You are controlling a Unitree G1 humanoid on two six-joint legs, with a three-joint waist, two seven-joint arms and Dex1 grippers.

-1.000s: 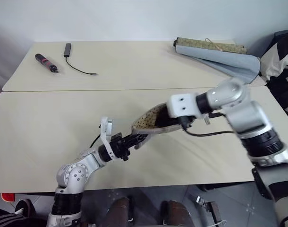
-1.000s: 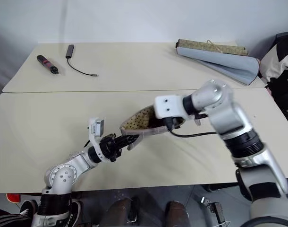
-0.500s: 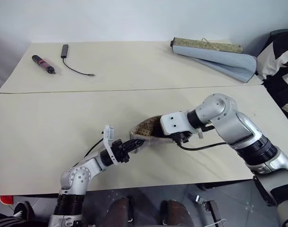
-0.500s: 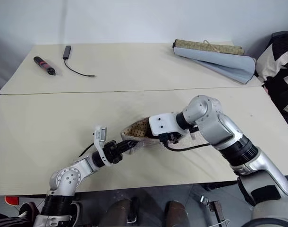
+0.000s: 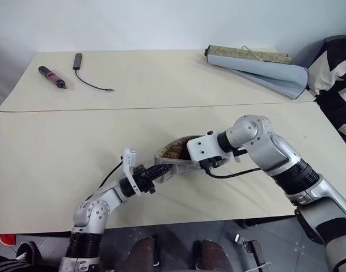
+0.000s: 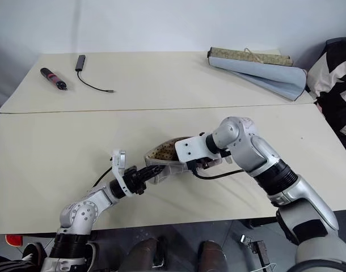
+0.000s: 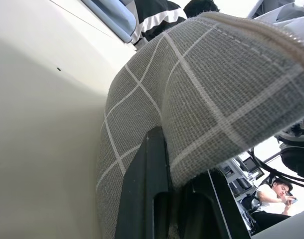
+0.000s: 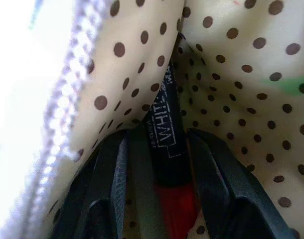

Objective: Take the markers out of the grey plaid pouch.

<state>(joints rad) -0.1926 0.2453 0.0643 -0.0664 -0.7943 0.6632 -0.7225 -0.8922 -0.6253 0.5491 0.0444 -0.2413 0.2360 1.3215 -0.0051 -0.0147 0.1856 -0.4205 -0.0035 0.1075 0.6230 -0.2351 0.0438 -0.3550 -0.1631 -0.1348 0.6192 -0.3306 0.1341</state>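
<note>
The right hand (image 8: 159, 164) is reached into the mouth of the grey plaid pouch (image 6: 164, 164), its two black fingers (image 8: 107, 184) standing partly apart with one marker (image 8: 167, 144) between them; the marker has a dark body and a red end, and the fingers sit close on either side of it, though I cannot tell for sure that they press on it. The left hand (image 5: 153, 174) is closed tight on the pouch's near edge, one black finger (image 7: 147, 189) under the grey fabric with its white grid lines. There is one pouch, lying near the middle of the front tabletop (image 5: 48, 164) with its mouth pulled open. Inside it shows a tan lining with brown dots, the one red-ended marker, and a blurred green patch (image 8: 291, 85) deeper in that I cannot identify. White print on the marker's body reads "WHITE"; smaller letters beside it are too fine to read. Well beyond the pouch, on the far tabletop (image 5: 161, 79), lie one thick black tool with a pink band (image 5: 53, 76), one small dark block with a thin cable (image 5: 82, 68), both far off to the pouch's left, and one rolled blue-grey mat (image 5: 258, 65) far off to its right. A black and white garment (image 5: 334, 68) lies past the mat, off the tabletop's edge. In the left wrist view, a seated person (image 7: 271, 199) shows in the background past the pouch.
</note>
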